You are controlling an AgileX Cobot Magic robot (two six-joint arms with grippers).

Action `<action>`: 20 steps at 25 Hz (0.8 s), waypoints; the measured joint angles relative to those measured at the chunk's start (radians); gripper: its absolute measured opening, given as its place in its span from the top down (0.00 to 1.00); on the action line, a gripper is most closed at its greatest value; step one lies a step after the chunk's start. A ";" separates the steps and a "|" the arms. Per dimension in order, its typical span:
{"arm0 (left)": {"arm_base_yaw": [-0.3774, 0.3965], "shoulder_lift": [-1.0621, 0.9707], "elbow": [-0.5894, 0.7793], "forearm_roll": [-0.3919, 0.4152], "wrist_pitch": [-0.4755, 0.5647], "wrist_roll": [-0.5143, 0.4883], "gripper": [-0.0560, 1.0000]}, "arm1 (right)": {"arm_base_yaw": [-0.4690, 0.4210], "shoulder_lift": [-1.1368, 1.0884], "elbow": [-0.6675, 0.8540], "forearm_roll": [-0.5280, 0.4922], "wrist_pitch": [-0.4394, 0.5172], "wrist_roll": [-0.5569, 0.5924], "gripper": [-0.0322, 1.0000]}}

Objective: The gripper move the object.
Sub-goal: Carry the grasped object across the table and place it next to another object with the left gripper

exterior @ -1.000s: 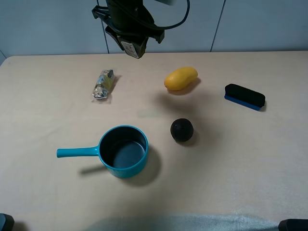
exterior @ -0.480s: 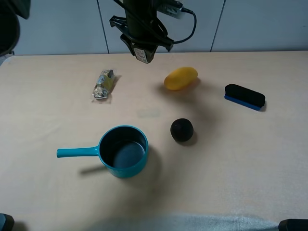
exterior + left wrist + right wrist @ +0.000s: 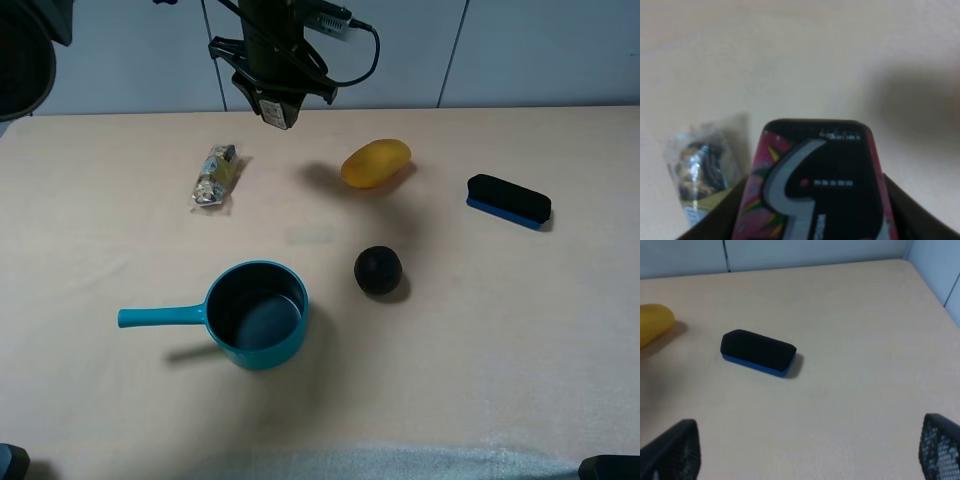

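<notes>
My left gripper (image 3: pixel 274 98) hangs above the far side of the table, between the wrapper and the mango. It is shut on the object (image 3: pixel 275 110), a small black box with a white "5" and red-pink patches, held clear of the table. In the left wrist view the object (image 3: pixel 816 182) fills the lower middle, with a dark finger on each side of it. My right gripper (image 3: pixel 805 447) is open and empty, its two mesh-padded fingers (image 3: pixel 671 450) wide apart, high over the table near the eraser.
A crinkled yellow-silver wrapper (image 3: pixel 214 177) lies at the far left, also in the left wrist view (image 3: pixel 702 172). A yellow mango (image 3: pixel 375 163), a black-and-blue eraser (image 3: pixel 508 200) (image 3: pixel 758 352), a dark ball (image 3: pixel 378 270) and a teal saucepan (image 3: pixel 255 314) lie on the table.
My left gripper, still holding the object, swung a little to the right and then back to the left. Nothing on the table has moved.
</notes>
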 joint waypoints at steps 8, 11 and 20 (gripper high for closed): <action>0.001 0.080 -0.001 -0.032 -0.003 0.000 0.49 | 0.000 0.000 0.000 0.000 0.000 0.000 0.33; -0.001 0.091 -0.002 -0.055 -0.005 0.000 0.49 | 0.000 0.000 0.000 0.000 0.000 0.000 0.33; -0.015 0.133 -0.007 -0.083 -0.014 -0.001 0.49 | 0.000 0.000 0.000 0.000 0.000 0.000 0.33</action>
